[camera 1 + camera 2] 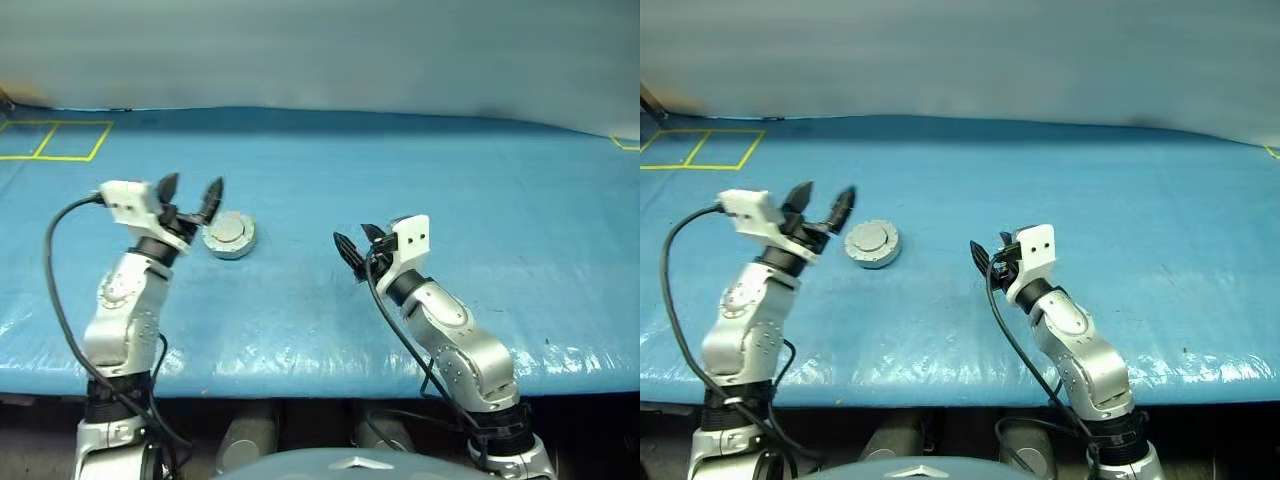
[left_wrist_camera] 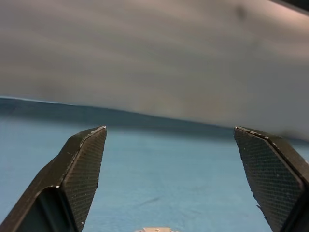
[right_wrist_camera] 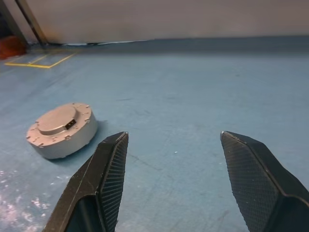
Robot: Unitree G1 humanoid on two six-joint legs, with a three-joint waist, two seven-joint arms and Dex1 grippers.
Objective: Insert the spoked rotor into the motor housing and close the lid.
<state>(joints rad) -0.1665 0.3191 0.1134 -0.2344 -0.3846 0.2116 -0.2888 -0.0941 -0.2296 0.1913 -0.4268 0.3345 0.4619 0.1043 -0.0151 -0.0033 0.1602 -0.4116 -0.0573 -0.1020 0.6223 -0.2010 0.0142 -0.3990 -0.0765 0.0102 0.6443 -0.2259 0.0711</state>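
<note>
Writing: none can be read on the housing, the lid or either arm; a small dark rectangular mark sits on the lid's raised centre, too small to tell what it is.
Motor housing (image 1: 872, 245): short round silver puck, lying flat on the blue mat (image 1: 1060, 180), left of centre in the head views; its side wall is plain grey with small notches around the rim.
Lid (image 3: 58, 119): shut on top of the housing, plain silver outer face up with a raised round centre.
Left gripper (image 1: 821, 208): at the left of the head views, raised above the mat just beside the housing's left edge and not touching it; its two black fingers are spread wide with nothing between them.
Right gripper (image 1: 990, 256): near the middle of the head views, well apart from the housing and to its right, pointing toward it; jaws parted and empty.
Mat: shiny, wrinkled blue sheet; yellow taped lines (image 1: 700, 148) form boxes at the upper left.
Backdrop: pale grey wall (image 1: 960, 50) across the top.
</note>
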